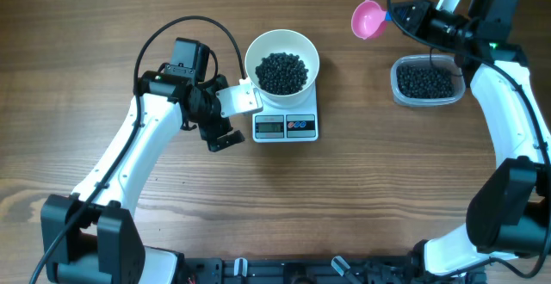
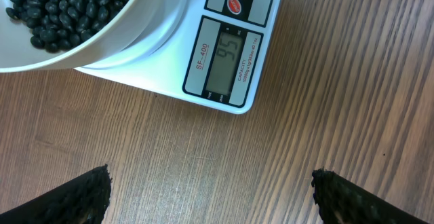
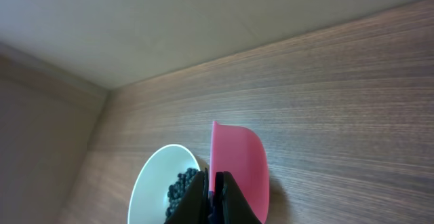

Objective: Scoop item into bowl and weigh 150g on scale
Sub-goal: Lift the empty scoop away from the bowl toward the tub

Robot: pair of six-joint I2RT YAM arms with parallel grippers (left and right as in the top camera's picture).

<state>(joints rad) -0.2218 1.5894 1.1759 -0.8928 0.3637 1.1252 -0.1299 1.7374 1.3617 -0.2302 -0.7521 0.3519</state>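
Observation:
The white bowl (image 1: pixel 252 53) stands on the small white scale (image 1: pixel 286 126) and holds a heap of black beans (image 1: pixel 281 71). In the left wrist view the scale (image 2: pixel 234 51) shows 95 on its display, with the bowl (image 2: pixel 139 34) and beans (image 2: pixel 61 7) above it. My left gripper (image 1: pixel 225 137) hovers open just left of the scale, and between its fingers (image 2: pixel 211 187) there is only bare wood. My right gripper (image 1: pixel 403 14) is raised at the far right, shut on the handle of a pink scoop (image 1: pixel 368 19). The scoop (image 3: pixel 239 163) looks empty in the right wrist view, where the bowl (image 3: pixel 149 187) lies behind it.
A clear plastic tub (image 1: pixel 424 82) with more black beans sits on the wooden table at the right, below the right gripper. The right arm (image 1: pixel 508 129) runs along the table's right side, and the left arm (image 1: pixel 129 155) crosses the left half.

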